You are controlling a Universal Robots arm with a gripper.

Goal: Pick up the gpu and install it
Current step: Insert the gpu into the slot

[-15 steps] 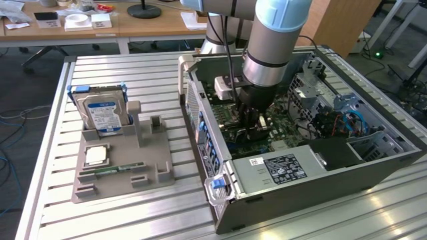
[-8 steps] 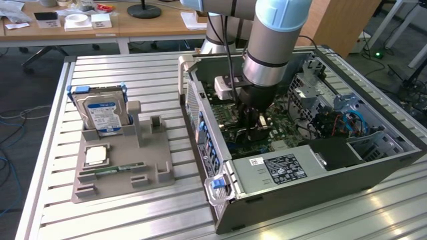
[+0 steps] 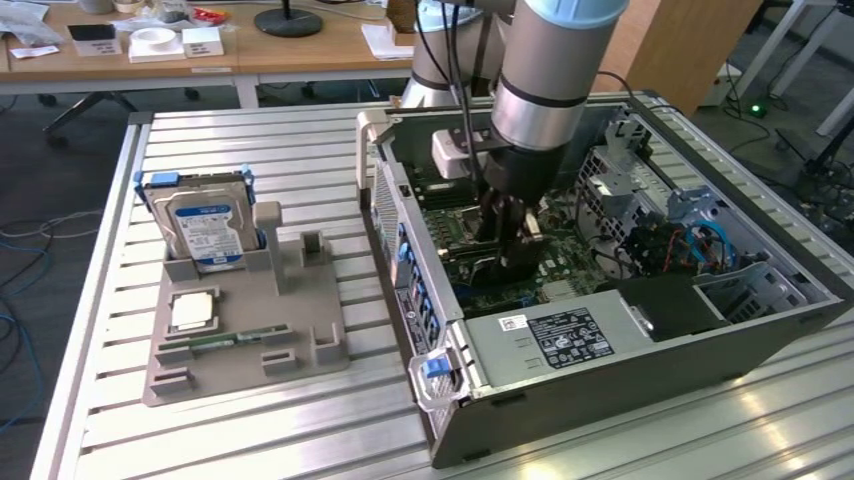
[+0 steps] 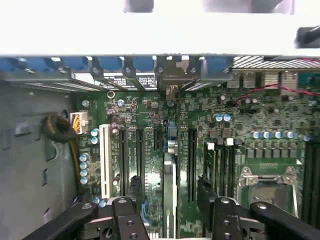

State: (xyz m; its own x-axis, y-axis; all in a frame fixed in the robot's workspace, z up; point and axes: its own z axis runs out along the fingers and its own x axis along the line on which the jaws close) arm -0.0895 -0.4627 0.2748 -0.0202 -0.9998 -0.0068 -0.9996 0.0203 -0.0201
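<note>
In the wrist view the gpu [image 4: 169,167] shows edge-on as a thin card standing upright in a slot of the green motherboard [image 4: 250,115]. My gripper [image 4: 170,189] is open just above it, one black finger [image 4: 133,187] on each side, and a gap shows between each finger and the card. In the exterior view my gripper [image 3: 514,250] reaches down into the open computer case [image 3: 627,390], over the motherboard near the case's middle. The arm hides the card there.
A grey holder tray [image 3: 240,385] lies on the slatted table at the exterior view's left. It carries a hard drive [image 3: 203,228], a square chip [image 3: 194,312] and a green memory stick [image 3: 230,340]. The power supply [image 3: 567,340] and drive cages [image 3: 694,235] crowd the case.
</note>
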